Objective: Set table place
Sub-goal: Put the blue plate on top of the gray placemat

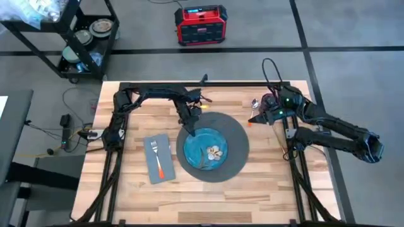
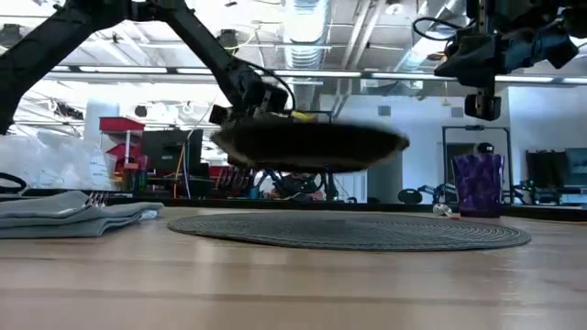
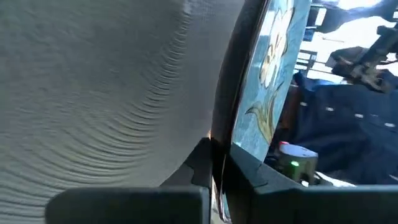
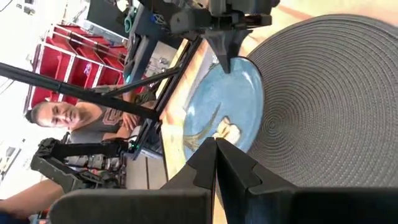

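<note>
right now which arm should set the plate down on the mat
Left. The left gripper already grips the plate by its rim, held above the mat. The right gripper is off beside the mat.

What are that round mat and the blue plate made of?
The mat looks woven, perhaps cord or plastic fibre: fine concentric ridges show. The plate, held above it by the left gripper, looks like glazed ceramic, with a smooth painted flower pattern; I can't be sure.

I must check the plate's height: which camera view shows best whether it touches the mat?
The low view: the plate hangs clear above the mat. The high view hides the gap; the right wrist view shows only its blue face, the left its dark underside too.
</note>
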